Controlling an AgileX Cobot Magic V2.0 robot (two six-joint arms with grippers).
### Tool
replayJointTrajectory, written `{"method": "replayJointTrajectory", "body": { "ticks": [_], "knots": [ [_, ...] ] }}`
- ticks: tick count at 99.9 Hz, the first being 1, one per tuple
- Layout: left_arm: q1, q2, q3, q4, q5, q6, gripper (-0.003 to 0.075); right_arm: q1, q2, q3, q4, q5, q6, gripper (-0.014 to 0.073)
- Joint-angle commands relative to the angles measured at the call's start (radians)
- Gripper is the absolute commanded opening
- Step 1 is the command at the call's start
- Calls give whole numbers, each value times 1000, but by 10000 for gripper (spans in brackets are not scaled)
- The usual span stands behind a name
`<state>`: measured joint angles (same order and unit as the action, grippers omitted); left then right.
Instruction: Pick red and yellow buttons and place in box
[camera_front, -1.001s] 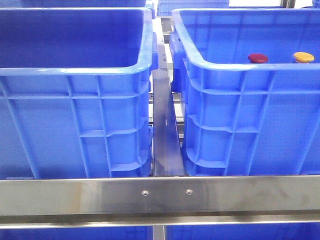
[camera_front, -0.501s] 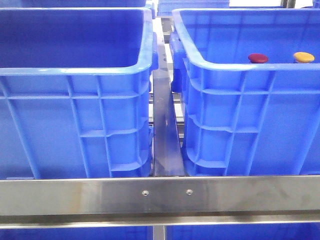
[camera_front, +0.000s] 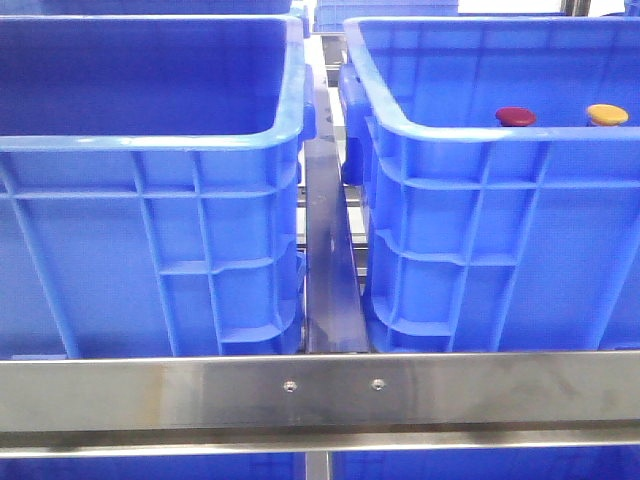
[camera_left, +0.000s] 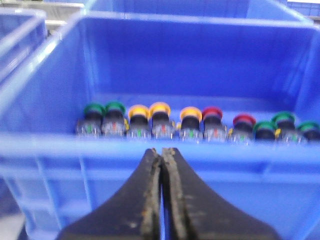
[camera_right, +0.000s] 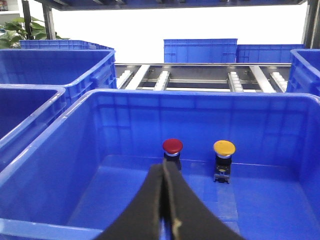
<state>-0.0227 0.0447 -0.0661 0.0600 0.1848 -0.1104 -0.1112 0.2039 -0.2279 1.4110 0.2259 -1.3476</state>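
Observation:
A dark red button (camera_front: 516, 116) and a yellow button (camera_front: 607, 114) stand side by side in the right blue crate (camera_front: 480, 135); only their caps show over its rim. In the right wrist view the red button (camera_right: 172, 146) and the yellow button (camera_right: 224, 148) stand upright on black bases by the far wall. My right gripper (camera_right: 164, 167) is shut and empty, short of the red button. My left gripper (camera_left: 161, 151) is shut and empty, outside a crate (camera_left: 45, 145) that holds a row of small green, yellow and red buttons (camera_left: 150, 120). Neither gripper shows in the front view.
The left blue crate (camera_front: 150, 140) shows no contents in the front view. A steel rail (camera_front: 320, 390) runs across in front of both crates, and a metal bar (camera_front: 328, 250) lies between them. More blue crates (camera_right: 200, 50) and roller tracks (camera_right: 200, 80) stand behind.

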Motion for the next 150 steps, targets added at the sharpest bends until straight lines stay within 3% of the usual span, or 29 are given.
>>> {"method": "replayJointTrajectory", "body": {
  "ticks": [1, 14, 47, 150],
  "knots": [
    [1, -37, 31, -23, -118, -16, -20, -5, 7, -27, 13, -6, -9, -68],
    [13, -80, 123, -23, -209, -5, -20, -5, 7, -27, 13, -5, -9, -68],
    [15, -80, 121, -25, -146, 0, -20, -5, 8, -27, 14, -2, -9, -68],
    [13, -80, 119, -25, -148, 0, -20, 17, 6, -16, 24, 40, -9, -68]
  ]
}}
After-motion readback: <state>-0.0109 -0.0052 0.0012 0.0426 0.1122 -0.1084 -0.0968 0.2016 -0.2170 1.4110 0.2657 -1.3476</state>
